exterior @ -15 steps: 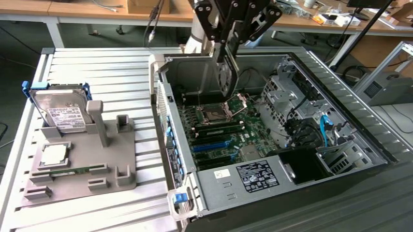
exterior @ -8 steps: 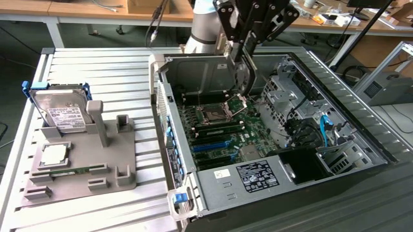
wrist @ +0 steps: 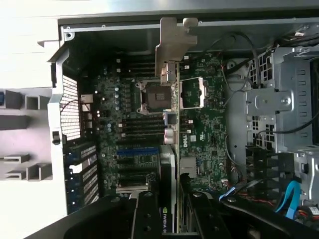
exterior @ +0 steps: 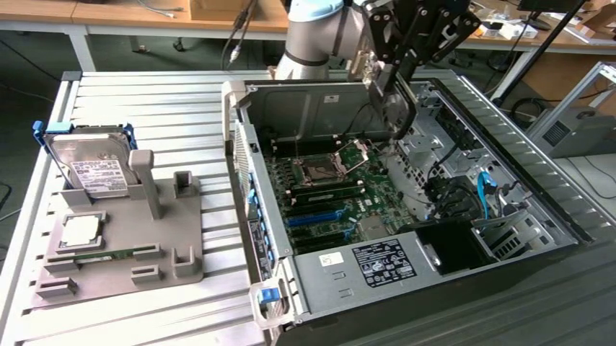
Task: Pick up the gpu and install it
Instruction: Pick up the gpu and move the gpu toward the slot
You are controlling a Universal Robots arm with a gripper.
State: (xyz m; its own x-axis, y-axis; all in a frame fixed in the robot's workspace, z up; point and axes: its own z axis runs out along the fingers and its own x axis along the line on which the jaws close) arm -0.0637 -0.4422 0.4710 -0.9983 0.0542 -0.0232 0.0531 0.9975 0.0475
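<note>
The gpu (exterior: pixel 397 108) hangs edge-down above the open computer case (exterior: pixel 500 144), over the motherboard (exterior: pixel 327 187). My gripper (exterior: pixel 397 68) is shut on its upper end. In the wrist view the gpu (wrist: pixel 172 124) runs edge-on away from my gripper (wrist: pixel 169 206), with an Nvidia label between the black fingers (wrist: pixel 147 214). Its silver bracket (wrist: pixel 174 45) is at the far end, near the case wall. It hovers clear of the board, above the CPU socket (wrist: pixel 149 94) and beside the blue expansion slot (wrist: pixel 137 151).
A grey fixture (exterior: pixel 125 245) on the slatted table at the exterior view's left holds a silver hard drive (exterior: pixel 91 169), a CPU (exterior: pixel 82 229) and a memory stick (exterior: pixel 106 254). Drive cages (wrist: pixel 279 109), blue cables (exterior: pixel 481 194) and the power supply (exterior: pixel 385 263) crowd the case.
</note>
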